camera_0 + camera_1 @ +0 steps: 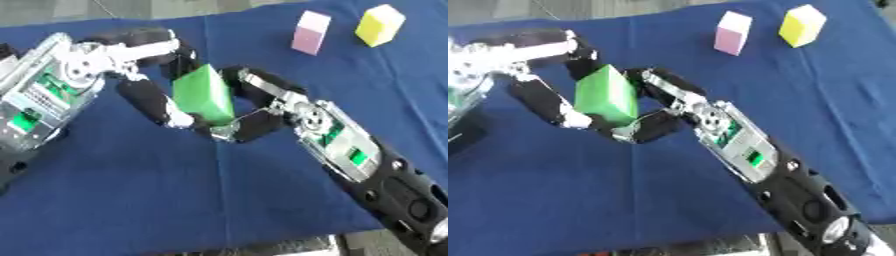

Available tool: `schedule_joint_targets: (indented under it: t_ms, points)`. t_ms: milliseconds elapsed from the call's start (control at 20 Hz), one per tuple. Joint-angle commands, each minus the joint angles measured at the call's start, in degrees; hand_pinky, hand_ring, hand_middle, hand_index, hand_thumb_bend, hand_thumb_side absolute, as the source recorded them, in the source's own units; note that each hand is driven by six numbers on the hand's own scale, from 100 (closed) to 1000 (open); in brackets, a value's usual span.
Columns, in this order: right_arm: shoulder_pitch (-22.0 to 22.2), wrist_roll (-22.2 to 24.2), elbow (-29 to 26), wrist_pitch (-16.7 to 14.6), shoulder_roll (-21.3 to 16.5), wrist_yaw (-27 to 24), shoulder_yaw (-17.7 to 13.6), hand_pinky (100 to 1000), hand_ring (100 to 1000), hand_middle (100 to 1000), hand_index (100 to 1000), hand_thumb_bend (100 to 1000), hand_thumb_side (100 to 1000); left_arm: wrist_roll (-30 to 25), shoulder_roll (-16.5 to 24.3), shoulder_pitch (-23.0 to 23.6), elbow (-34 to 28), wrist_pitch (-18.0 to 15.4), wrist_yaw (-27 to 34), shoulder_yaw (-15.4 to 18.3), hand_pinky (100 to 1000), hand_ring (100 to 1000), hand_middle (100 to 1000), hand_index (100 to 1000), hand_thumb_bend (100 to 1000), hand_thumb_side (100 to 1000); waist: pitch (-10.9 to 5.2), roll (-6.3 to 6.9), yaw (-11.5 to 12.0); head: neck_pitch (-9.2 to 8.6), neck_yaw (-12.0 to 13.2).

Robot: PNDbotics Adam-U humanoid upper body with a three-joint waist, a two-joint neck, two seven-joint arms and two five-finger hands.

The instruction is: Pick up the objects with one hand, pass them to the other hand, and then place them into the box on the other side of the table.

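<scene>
A green block (204, 94) hangs above the blue cloth, caught between both hands. My left hand (144, 75) comes in from the left with its fingers curled over the block's top and left side. My right hand (262, 107) reaches in from the lower right, its fingers and thumb curled around the block's right side and bottom corner. A pink block (311, 32) and a yellow block (380, 25) stand upright on the cloth at the far right. No box shows in either view.
The blue cloth (175, 190) covers the table, with open cloth in front of the hands. The table's near edge (289, 245) shows at the bottom, and its far edge runs along the top.
</scene>
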Motion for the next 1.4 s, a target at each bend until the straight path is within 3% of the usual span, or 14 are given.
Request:
schedule_joint_targets:
  t_ms: [50, 400, 1400]
  points:
    - [-1.0, 1.4, -1.9, -0.2, -0.2, 1.1, 0.0, 860, 863, 793, 815, 510, 262, 0.6, 1.5, -0.8, -0.5, 0.0, -1.1, 1.1, 673, 549, 431, 486, 287, 199, -1.46, 0.40, -0.1, 0.16, -0.1]
    - [-1.0, 4.1, -1.8, -0.4, -0.5, 3.8, -0.2, 869, 878, 811, 825, 515, 296, 1.5, 2.0, -0.2, -1.0, 0.2, -1.7, 2.1, 669, 545, 426, 483, 288, 190, -1.38, 0.41, 0.0, 0.23, -0.1]
    - [-0.9, 3.5, -1.6, 0.8, -1.0, 5.3, -0.8, 873, 888, 825, 841, 512, 321, 5.0, 6.6, 4.3, -4.6, 1.5, 1.2, 6.3, 660, 534, 417, 475, 277, 179, -1.21, 0.28, 0.1, -0.01, -0.6]
